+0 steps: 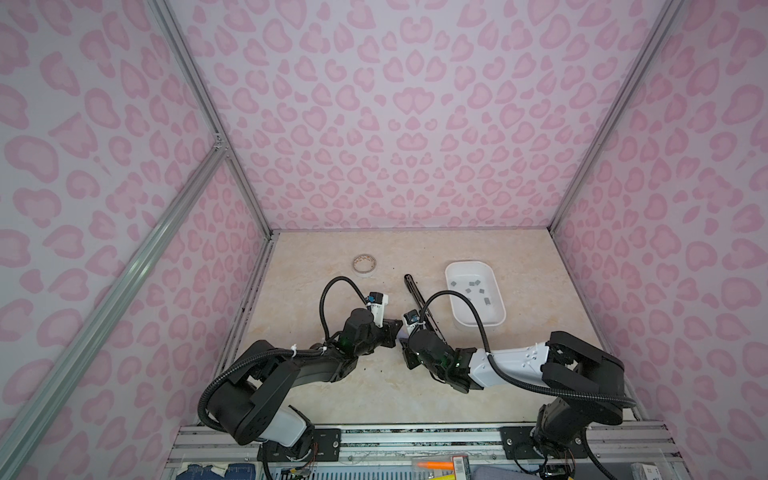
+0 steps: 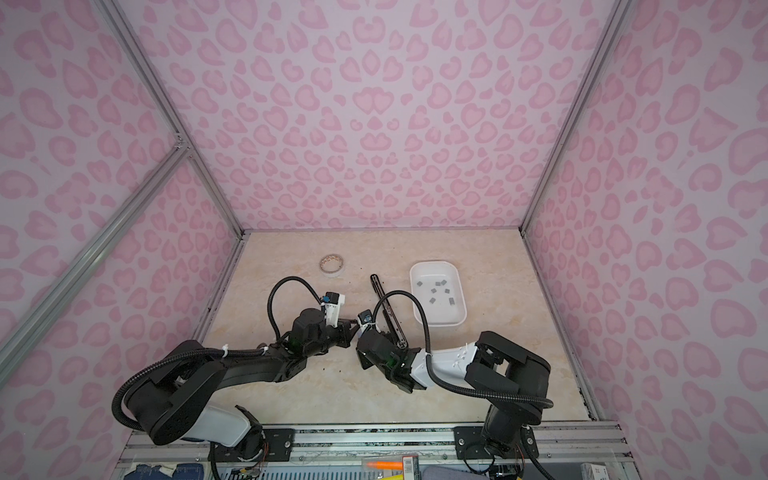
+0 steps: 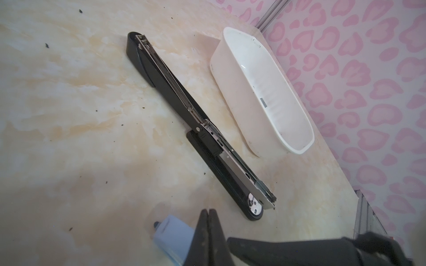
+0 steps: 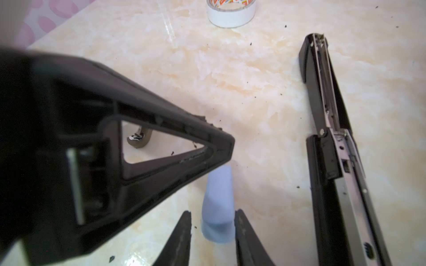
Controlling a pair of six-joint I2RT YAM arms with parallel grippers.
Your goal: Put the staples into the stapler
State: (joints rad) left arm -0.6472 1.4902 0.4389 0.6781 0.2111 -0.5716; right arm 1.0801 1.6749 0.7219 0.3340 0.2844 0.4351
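Observation:
The long black stapler (image 1: 419, 301) lies opened flat on the marble table, its metal channel (image 3: 232, 149) facing up. The staples (image 1: 473, 289) are small grey strips lying loose in the white tray (image 1: 457, 268) to its right. A small pale blue object (image 4: 217, 202) lies on the table left of the stapler's near end. My right gripper (image 4: 214, 212) is open astride it, one finger against its side and the other a little apart. My left gripper (image 3: 208, 210) is shut with nothing held, its tip (image 4: 229, 147) at the blue object's far end.
A white tape roll (image 1: 364, 264) lies at the back left of the table. A small brownish ring (image 4: 138, 139) sits behind the left finger. Dark specks dot the table. Pink patterned walls enclose three sides, and the tray (image 3: 260, 92) stands near the right wall.

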